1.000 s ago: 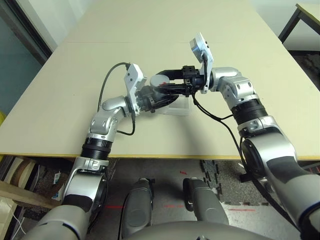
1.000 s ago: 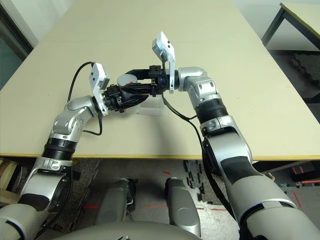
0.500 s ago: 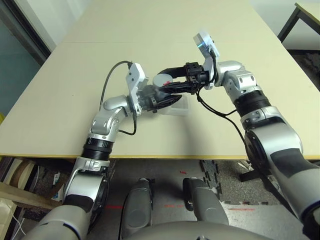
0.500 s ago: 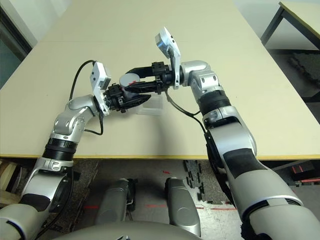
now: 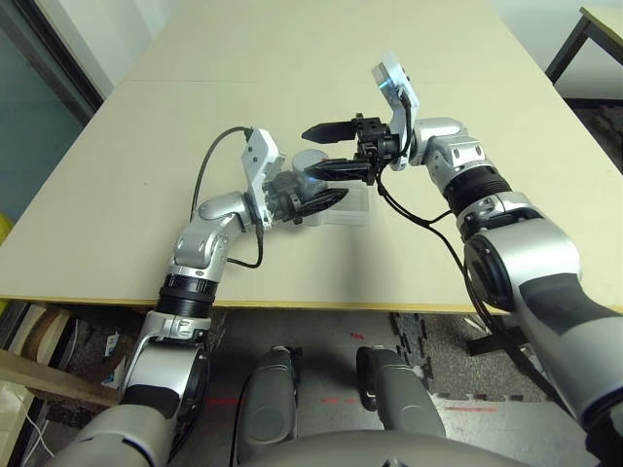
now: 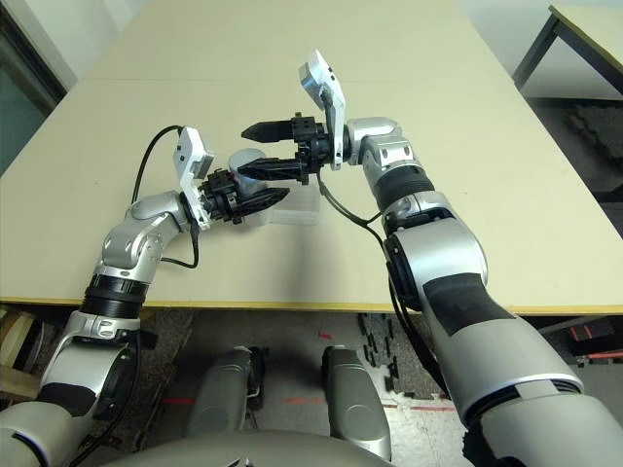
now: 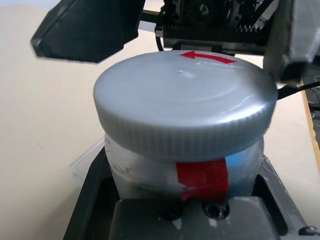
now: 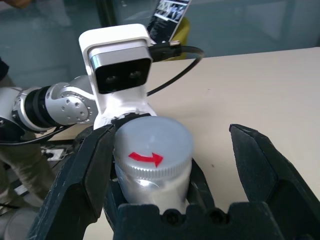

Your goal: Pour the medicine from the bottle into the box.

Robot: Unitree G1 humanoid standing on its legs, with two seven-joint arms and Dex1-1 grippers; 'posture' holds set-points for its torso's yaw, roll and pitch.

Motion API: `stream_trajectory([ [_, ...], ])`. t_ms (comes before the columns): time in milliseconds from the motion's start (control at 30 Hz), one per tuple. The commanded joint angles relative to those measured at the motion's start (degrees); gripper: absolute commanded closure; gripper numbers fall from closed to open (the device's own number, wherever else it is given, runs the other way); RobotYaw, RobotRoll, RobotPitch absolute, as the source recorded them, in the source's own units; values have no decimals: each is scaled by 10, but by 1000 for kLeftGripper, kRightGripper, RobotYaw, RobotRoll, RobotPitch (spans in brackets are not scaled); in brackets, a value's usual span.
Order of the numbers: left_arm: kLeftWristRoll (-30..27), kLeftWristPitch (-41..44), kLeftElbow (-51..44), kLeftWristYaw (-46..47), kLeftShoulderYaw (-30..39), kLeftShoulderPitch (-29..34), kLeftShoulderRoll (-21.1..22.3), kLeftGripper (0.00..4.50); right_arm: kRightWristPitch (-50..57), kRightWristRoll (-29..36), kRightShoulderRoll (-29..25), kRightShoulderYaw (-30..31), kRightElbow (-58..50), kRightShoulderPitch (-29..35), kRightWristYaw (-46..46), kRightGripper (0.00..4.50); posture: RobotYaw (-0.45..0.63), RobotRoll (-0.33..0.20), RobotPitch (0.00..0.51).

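Note:
My left gripper (image 5: 313,193) is shut on the silver-grey bottle (image 5: 308,173), holding it just above the table. The bottle's round grey cap (image 7: 185,100) is on, with a red arrow on top and red tape (image 7: 202,172) down the side. My right gripper (image 5: 325,150) is open, with its fingers (image 8: 82,172) spread on either side of the cap. One finger is close against the cap and the other stands well apart. The clear box (image 5: 350,206) lies on the table just to the right of the bottle. The medicine is hidden.
The beige table (image 5: 292,58) stretches wide on all sides of the arms, with its front edge (image 5: 321,306) near my body. Another table's corner (image 5: 599,24) shows at the far right. My left wrist camera (image 8: 120,60) sits just left of the bottle.
My right gripper, which was closed around the bottle's cap, has opened wide. The cap is still on the bottle. My left gripper keeps its hold.

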Motion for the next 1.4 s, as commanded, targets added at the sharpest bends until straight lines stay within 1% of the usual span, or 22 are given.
stream_trajectory([
  [33, -1, 3, -3, -2, -6, 3, 1, 1822, -6, -14, -7, -9, 8, -6, 5, 0, -35, 0, 131],
  [500, 4, -6, 17, -1, -4, -10, 0, 1822, 11, -16, 12, -12, -22, 0, 41, 0, -43, 0, 132],
  [733, 7, -9, 17, 1, -7, -13, -7, 1822, -4, -28, 37, -9, -20, 4, 3, 0, -44, 0, 135],
  [967, 7, -8, 13, 2, -7, -13, -10, 1822, -18, -45, 49, -11, -4, -3, -34, 0, -34, 0, 137],
  [1200, 5, -8, 8, 5, -7, -9, -10, 1822, -26, -57, 39, -13, 7, -5, -57, 0, -34, 0, 136],
  [1400, 4, -9, 12, 5, -6, -11, -10, 1822, -24, -60, 10, -19, 12, -2, -58, 0, -41, 0, 138],
])
